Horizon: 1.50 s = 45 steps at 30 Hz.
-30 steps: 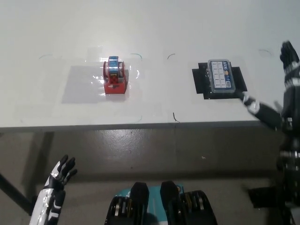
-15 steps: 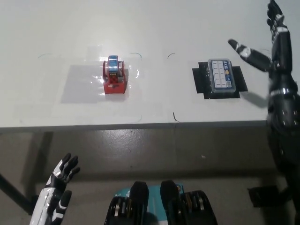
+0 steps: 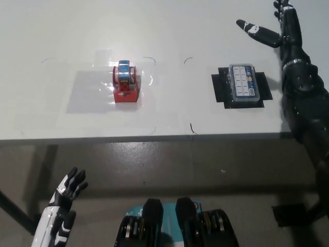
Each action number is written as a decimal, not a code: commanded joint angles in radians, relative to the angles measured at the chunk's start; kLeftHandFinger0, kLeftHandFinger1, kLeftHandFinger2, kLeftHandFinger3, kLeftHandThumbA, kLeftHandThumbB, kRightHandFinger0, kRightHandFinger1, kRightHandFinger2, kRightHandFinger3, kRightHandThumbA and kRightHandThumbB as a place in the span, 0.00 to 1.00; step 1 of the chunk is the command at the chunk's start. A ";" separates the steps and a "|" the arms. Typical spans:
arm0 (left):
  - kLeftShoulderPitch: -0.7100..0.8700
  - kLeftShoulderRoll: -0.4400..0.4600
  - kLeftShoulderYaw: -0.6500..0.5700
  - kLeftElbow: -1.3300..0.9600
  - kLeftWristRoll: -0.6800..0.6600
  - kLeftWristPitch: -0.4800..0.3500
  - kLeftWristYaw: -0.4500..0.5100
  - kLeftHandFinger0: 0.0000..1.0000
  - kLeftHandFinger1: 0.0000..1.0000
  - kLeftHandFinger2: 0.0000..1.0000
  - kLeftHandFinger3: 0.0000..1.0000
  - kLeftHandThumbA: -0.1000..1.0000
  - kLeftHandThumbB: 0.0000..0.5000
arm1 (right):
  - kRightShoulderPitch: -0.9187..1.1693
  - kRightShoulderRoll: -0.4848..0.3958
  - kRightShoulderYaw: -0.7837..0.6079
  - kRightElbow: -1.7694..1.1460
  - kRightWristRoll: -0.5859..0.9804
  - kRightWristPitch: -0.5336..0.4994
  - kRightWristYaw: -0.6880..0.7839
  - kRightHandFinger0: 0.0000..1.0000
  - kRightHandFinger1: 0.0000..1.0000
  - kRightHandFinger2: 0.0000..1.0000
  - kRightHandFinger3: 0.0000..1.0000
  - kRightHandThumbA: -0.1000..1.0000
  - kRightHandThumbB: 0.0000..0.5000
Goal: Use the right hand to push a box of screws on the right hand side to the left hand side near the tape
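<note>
The table (image 3: 169, 31) was plain white, with a glossy clear patch catching pale glare around the tape dispenser (image 3: 126, 86), which was red and carried a roll with blue and light markings on top. The box of screws (image 3: 242, 83) was grey-blue with a grid of pale compartments and a small yellow-orange spot, and it sat on a black mat (image 3: 221, 88). The right hand (image 3: 277, 28) was black with white patches; the left hand (image 3: 64, 198) was white with black fingers. The floor (image 3: 154, 164) was dull grey-brown.
</note>
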 commanded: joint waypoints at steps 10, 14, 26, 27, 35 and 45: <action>-0.001 0.017 0.004 -0.060 -0.011 -0.040 -0.026 1.00 1.00 1.00 1.00 0.90 0.34 | -0.044 0.033 -0.057 0.097 0.046 0.101 0.016 1.00 1.00 1.00 1.00 1.00 0.23; -0.009 0.025 0.006 -0.066 -0.019 -0.040 -0.029 1.00 1.00 1.00 1.00 0.90 0.31 | -0.017 0.038 -0.079 0.105 0.057 0.119 0.008 1.00 1.00 1.00 1.00 0.94 0.21; -0.028 0.037 0.014 -0.081 -0.028 -0.040 -0.027 1.00 1.00 1.00 1.00 0.91 0.32 | 0.043 0.049 -0.103 0.105 0.072 0.130 0.019 1.00 1.00 1.00 1.00 0.98 0.25; -0.028 0.038 0.013 -0.082 -0.031 -0.040 -0.029 1.00 1.00 1.00 1.00 0.92 0.32 | 0.047 0.049 -0.106 0.105 0.074 0.129 0.022 1.00 1.00 1.00 1.00 0.98 0.26; -0.027 0.042 0.007 -0.090 -0.038 -0.039 -0.032 1.00 1.00 1.00 1.00 0.94 0.36 | 0.094 0.068 -0.104 0.105 0.068 0.136 0.014 1.00 1.00 1.00 1.00 0.99 0.24; -0.025 0.035 0.000 -0.091 -0.037 -0.034 -0.032 1.00 1.00 1.00 1.00 0.92 0.33 | 0.122 0.154 -0.132 0.102 0.095 0.116 0.022 1.00 1.00 1.00 1.00 0.98 0.28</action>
